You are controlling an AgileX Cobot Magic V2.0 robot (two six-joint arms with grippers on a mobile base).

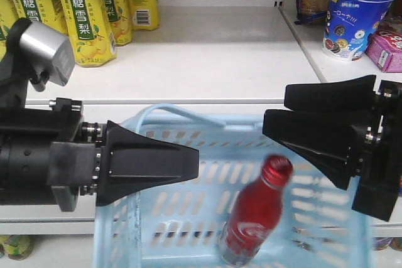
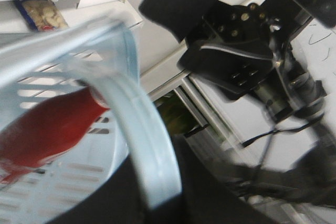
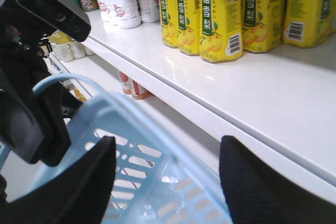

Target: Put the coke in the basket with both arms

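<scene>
Right claw (image 1: 276, 117) gapes empty above coke (image 1: 254, 221) in basket (image 1: 326, 243).

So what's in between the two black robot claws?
In the front view, only the basket back wall spans between left tool and right tool; the coke sits lower.

Left arm (image 1: 38, 161): matte black housing showing small round holes along its side, a row of silver screws edging the wrist flange. Left gripper (image 1: 151, 166): black tapered wedge with a flat recessed panel. Silver-grey box (image 1: 45, 51): rounded casing sitting on a black bracket above the arm. Right gripper (image 1: 314, 127): two black wedge fingers, blurred and plain in the right wrist view. Right arm (image 2: 247, 40): black body bearing silver screws; thin black cable (image 2: 268, 135) trailing beneath.
</scene>
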